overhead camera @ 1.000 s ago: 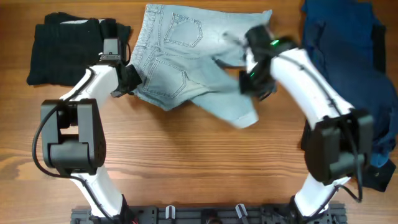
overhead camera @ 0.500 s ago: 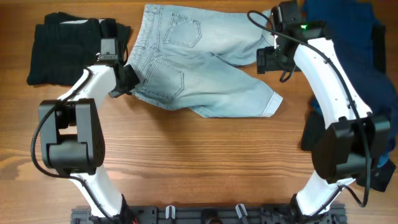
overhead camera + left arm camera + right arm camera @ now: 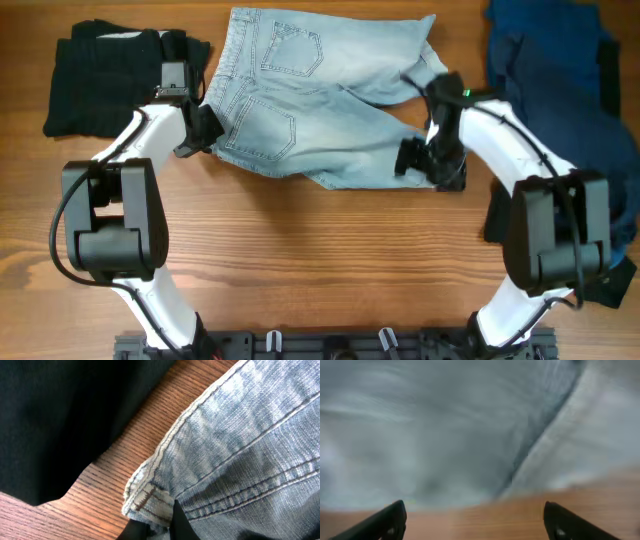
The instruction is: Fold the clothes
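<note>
Three garments lie on the wooden worktop (image 3: 320, 260). One pair of pale blue denim shorts (image 3: 330, 100) is spread along the middle of the far edge, back side up, with two patch pockets showing, one (image 3: 297, 50) near the far edge and one (image 3: 268, 128) below it. One black garment (image 3: 100, 70) sits folded in the far left corner. One dark navy garment (image 3: 560, 90) is heaped along the right edge.

Two arms are at work. The left gripper (image 3: 200, 128) is closed tight on the waistband corner of the shorts, beside a belt loop (image 3: 145, 497), with a strip of bare wood between it and the black garment. The right gripper (image 3: 420, 162) hovers over the shorts' leg hem on their right side; its fingertips (image 3: 392, 519) stand wide apart, holding nothing, and its wrist view is blurred.
</note>
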`<state>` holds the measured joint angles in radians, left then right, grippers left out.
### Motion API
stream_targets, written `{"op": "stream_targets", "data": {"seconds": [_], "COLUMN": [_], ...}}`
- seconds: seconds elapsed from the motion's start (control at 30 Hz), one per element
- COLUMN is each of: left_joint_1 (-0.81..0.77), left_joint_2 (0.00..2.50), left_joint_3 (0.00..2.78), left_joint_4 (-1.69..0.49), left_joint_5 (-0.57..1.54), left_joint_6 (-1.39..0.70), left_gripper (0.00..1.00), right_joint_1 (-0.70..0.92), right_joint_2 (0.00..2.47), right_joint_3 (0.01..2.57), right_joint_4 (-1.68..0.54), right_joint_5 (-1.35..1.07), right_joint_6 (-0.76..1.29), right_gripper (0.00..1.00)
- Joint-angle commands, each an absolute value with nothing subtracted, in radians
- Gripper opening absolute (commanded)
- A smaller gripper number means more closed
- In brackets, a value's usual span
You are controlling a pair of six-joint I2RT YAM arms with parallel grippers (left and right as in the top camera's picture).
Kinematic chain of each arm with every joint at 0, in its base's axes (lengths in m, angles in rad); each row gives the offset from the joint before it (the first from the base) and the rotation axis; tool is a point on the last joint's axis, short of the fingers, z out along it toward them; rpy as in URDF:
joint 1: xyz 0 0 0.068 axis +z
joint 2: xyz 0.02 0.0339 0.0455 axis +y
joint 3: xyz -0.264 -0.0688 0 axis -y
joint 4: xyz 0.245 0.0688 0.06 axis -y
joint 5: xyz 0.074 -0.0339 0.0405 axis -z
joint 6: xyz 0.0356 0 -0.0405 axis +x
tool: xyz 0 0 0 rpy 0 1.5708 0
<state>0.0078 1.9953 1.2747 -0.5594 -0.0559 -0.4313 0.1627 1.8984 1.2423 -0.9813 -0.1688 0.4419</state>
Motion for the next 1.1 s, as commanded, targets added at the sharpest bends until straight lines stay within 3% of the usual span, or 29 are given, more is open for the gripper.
{"op": "stream_targets", "data": {"seconds": [0.0, 0.2, 0.27, 0.3, 0.37, 0.83, 0.9, 0.93, 0.97, 1.0, 1.03, 1.07], "left_joint_1": [0.029, 0.029, 0.029, 0.029, 0.029, 0.029, 0.029, 0.029, 0.029, 0.029, 0.029, 0.029], "left_joint_2": [2.017, 2.017, 2.017, 2.017, 2.017, 2.017, 2.017, 2.017, 2.017, 2.017, 2.017, 2.017], "left_joint_3": [1.261, 1.261, 1.261, 1.261, 1.261, 1.261, 1.261, 1.261, 1.261, 1.261, 1.261, 1.261], "left_joint_4": [-0.569, -0.568, -0.567, -0.568, -0.569, -0.583, -0.583, -0.584, -0.584, -0.584, -0.584, -0.584], "left_joint_5": [-0.103, -0.103, -0.102, -0.103, -0.103, -0.103, -0.103, -0.103, -0.102, -0.102, -0.103, -0.103], "left_joint_6": [-0.423, -0.423, -0.423, -0.423, -0.423, -0.42, -0.419, -0.418, -0.413, -0.407, -0.401, -0.4], "left_gripper": [0.04, 0.04, 0.04, 0.04, 0.04, 0.04, 0.04, 0.04, 0.04, 0.04, 0.04, 0.04], "right_joint_1": [0.152, 0.137, 0.136, 0.136, 0.136, 0.038, 0.038, 0.038, 0.038, 0.038, 0.038, 0.038], "right_joint_2": [1.891, 1.891, 1.891, 1.891, 1.889, 1.747, 1.748, 1.763, 1.776, 1.783, 1.796, 1.806], "right_joint_3": [1.146, 1.106, 1.106, 1.106, 1.107, 1.555, 1.556, 1.556, 1.556, 1.556, 1.556, 1.556], "right_joint_4": [-0.852, -0.721, -0.697, -0.692, -0.694, -1.039, -1.027, -1.026, -1.027, -1.03, -1.033, -1.037], "right_joint_5": [-0.179, -0.102, -0.086, -0.086, -0.089, -0.17, -0.164, -0.157, -0.157, -0.157, -0.154, -0.153], "right_joint_6": [0.553, 0.577, 0.575, 0.575, 0.575, 0.29, 0.291, 0.292, 0.292, 0.292, 0.292, 0.292], "right_gripper": [0.87, 0.82, 0.65, 0.51, 0.06, 0.04, 0.07, 0.25, 0.52, 0.7, 0.96, 1.0]}}
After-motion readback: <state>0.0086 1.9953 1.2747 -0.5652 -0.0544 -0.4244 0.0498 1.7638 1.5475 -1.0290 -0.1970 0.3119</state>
